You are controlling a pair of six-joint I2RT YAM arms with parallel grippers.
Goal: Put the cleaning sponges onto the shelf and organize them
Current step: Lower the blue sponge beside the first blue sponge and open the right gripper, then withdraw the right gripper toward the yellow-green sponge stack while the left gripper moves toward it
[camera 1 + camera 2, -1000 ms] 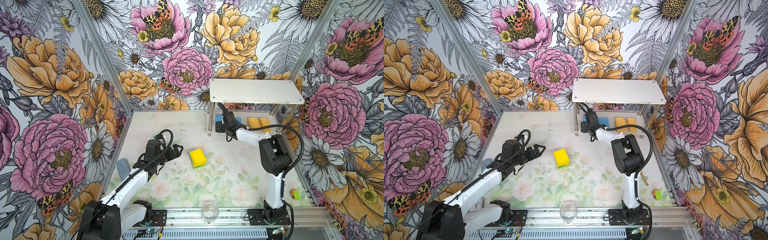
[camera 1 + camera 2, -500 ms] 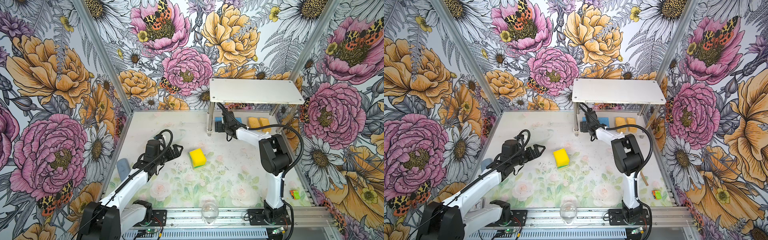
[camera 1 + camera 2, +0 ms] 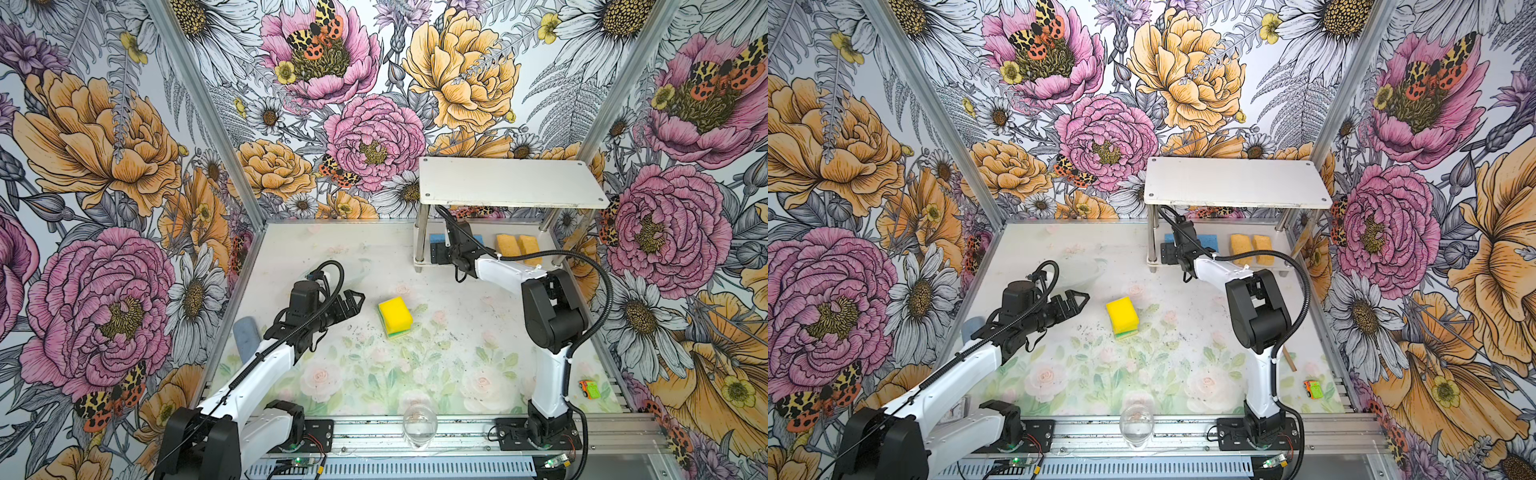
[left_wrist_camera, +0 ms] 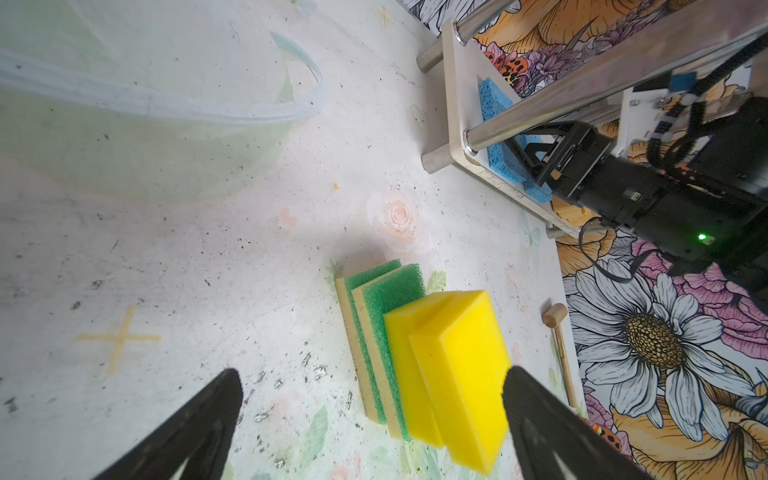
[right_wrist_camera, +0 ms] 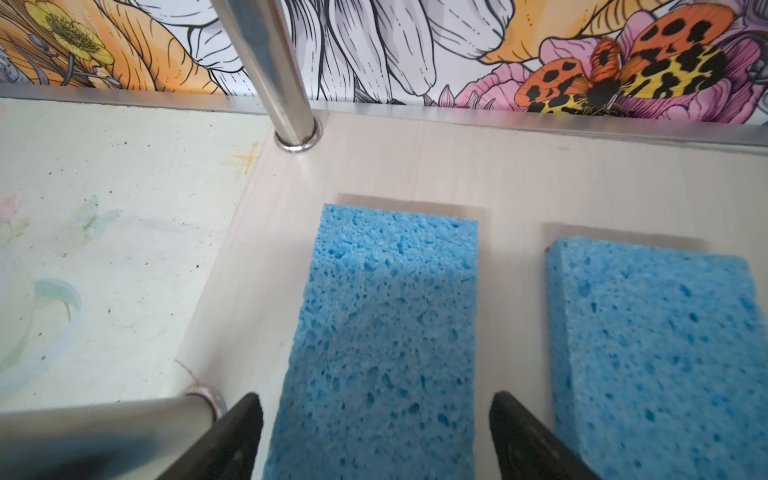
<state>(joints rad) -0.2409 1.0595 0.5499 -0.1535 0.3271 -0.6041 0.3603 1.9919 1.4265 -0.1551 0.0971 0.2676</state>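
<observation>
I read the right gripper (image 5: 376, 399) spread wide, astride the flat blue porous sponge (image 5: 390, 311) on the lower board of the white two-tier shelf (image 5: 415, 166), at 1 o'clock on the table (image 3: 332, 257). Hazard: on withdrawal a jaw may drag it, or strike the shiny metal post (image 3: 419, 245) at its 9 o'clock. Left gripper (image 4: 374, 374): wide, empty.

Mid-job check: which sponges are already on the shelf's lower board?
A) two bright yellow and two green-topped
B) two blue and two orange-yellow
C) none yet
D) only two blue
B: the lower board of the shelf holds two blue sponges side by side and, further along, two orange-yellow sponges; the bright yellow sponges and green-topped sponges lie stacked on the table.
</observation>
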